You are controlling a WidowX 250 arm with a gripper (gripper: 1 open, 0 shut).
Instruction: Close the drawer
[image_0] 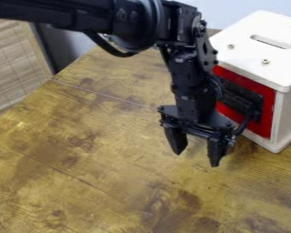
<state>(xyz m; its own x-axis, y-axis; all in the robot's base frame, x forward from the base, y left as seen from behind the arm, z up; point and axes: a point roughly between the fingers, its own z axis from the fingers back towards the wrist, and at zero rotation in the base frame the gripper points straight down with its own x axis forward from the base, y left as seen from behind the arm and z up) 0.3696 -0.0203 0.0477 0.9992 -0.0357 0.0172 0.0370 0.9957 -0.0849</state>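
Before the drawer's red front (267,114), parted jaws (195,151).

Even, moderately bright light (small soft picture, fine detail smudged), faint shadows.

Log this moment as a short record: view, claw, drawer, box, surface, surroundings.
view: single camera, looking down at an angle
claw: pointing down, fingers apart, in front of the drawer
claw_contents: nothing seen between the fingers
drawer: red front with black panel, partly hidden by the arm
drawer_state: looks about flush with the box, though the arm hides part of it
contact: cannot tell whether the claw touches the drawer
box: white, slotted top, right side of view
surface: brown wooden table
surroundings: slatted panel at upper left
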